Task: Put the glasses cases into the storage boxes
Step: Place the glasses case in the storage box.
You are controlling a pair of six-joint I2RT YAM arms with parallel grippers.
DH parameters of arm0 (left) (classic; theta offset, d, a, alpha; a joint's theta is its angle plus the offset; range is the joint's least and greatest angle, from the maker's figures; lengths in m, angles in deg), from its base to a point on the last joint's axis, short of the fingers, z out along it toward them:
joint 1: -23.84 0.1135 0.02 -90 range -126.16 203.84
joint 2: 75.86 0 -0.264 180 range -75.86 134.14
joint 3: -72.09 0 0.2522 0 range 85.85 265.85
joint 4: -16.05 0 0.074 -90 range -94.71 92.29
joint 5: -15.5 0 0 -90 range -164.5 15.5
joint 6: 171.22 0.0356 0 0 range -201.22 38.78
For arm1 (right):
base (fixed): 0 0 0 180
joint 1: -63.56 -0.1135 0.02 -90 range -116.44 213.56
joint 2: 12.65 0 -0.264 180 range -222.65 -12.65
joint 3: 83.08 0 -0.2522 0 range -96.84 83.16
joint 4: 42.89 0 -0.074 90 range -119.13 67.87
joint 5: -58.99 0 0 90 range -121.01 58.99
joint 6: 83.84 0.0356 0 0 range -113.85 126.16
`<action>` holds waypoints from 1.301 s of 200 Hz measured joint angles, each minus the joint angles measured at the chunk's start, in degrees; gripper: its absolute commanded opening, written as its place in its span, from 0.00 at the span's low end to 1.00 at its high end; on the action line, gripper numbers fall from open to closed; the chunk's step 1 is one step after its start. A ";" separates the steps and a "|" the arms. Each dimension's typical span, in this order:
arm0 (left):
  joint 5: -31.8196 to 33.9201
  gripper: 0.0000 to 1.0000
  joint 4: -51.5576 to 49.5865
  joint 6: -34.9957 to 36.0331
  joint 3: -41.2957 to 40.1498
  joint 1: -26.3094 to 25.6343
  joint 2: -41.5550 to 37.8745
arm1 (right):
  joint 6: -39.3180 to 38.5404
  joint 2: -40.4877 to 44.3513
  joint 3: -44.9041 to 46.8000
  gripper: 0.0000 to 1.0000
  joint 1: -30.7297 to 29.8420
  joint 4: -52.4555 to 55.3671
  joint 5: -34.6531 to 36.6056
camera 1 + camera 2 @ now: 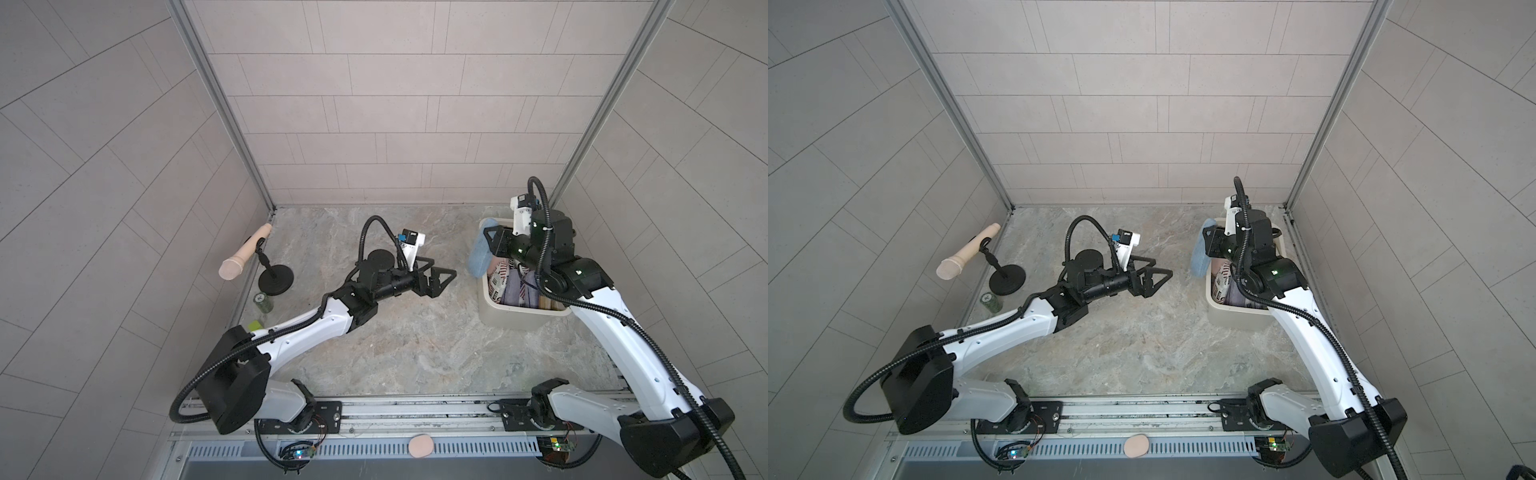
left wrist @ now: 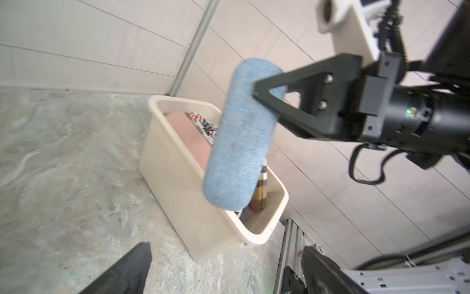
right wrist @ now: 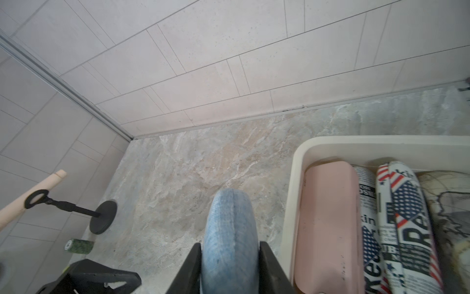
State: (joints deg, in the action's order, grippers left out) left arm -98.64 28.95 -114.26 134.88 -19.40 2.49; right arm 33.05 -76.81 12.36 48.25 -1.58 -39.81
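My right gripper (image 3: 231, 245) is shut on a blue fabric glasses case (image 3: 230, 241), its fingers pressed to both flat sides. In both top views the blue case (image 1: 480, 253) (image 1: 1200, 257) hangs tilted over the left rim of the cream storage box (image 1: 484, 299) (image 1: 1212, 307). The left wrist view shows the case (image 2: 241, 132) above the box wall (image 2: 178, 163). Inside the box stand a pink case (image 3: 328, 224) and flag-printed cases (image 3: 401, 229). My left gripper (image 1: 444, 267) (image 2: 226, 267) is open and empty over mid-table, left of the box.
A beige microphone (image 1: 245, 257) on a black round-based stand (image 1: 275, 280) sits by the left wall, with a small green cylinder (image 1: 263, 302) in front of it. A metal rail (image 1: 415, 409) runs along the front edge, and a pinkish oval (image 1: 420, 446) lies below it.
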 measured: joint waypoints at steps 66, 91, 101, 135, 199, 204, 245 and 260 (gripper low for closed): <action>21.66 0.99 -6.47 -12.22 -3.13 0.46 -9.35 | -4.15 6.54 -0.87 0.17 6.58 7.67 5.35; 28.85 0.98 -11.65 -16.26 -2.93 -0.20 -10.64 | -4.74 7.34 -0.87 0.17 8.37 9.29 6.10; 30.77 0.97 -14.60 -17.20 -2.21 -0.55 -10.40 | -4.96 7.32 -0.87 0.17 8.72 9.73 6.51; 34.58 0.96 -23.56 -20.22 1.38 -1.77 -9.92 | -5.44 7.28 -0.94 0.17 9.49 10.93 9.18; 35.78 0.96 -26.12 -21.20 1.97 -2.19 -8.94 | -7.63 7.39 -1.99 0.16 12.02 17.42 18.08; 35.85 0.96 -25.92 -21.16 1.97 -2.19 -8.90 | -7.63 7.32 -2.12 0.16 12.11 17.64 18.10; 35.52 0.97 -25.35 -20.04 2.49 -2.16 -7.39 | -7.98 6.49 -3.08 0.15 12.22 18.75 18.67; 35.56 0.97 -25.16 -19.61 2.49 -2.16 -7.34 | -8.07 7.26 -0.98 0.14 12.22 18.58 18.75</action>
State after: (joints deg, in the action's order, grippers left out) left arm -63.08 3.79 -133.86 137.38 -21.57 -4.86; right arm 24.98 -69.55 11.37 60.46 17.00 -21.06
